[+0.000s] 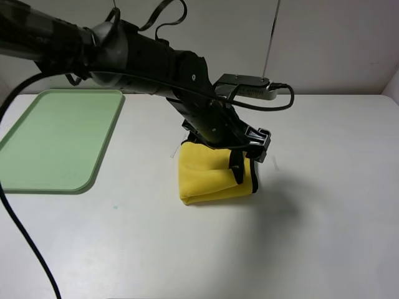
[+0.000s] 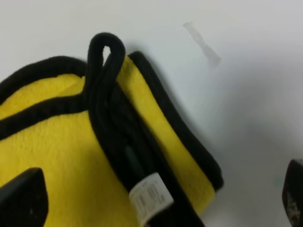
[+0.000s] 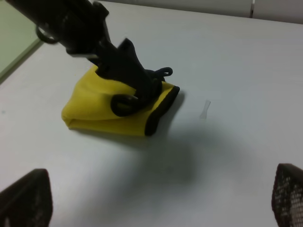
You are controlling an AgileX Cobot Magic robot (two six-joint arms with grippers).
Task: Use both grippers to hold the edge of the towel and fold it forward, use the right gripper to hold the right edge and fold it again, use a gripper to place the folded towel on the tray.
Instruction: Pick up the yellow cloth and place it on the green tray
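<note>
Left jaws wide apart; arm (image 1: 156, 62) slants down over towel (image 1: 206, 177).

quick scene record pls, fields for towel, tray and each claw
towel: folded, on the table, right of the tray
tray: towel not on it
left claw: open, at the towel, contact unclear
right claw: open, away from the towel, holding nothing

My white table (image 1: 324, 243) carries the tray (image 1: 56, 143), the folded towel (image 1: 206, 177) and a small clear scrap (image 3: 205, 108).
</note>
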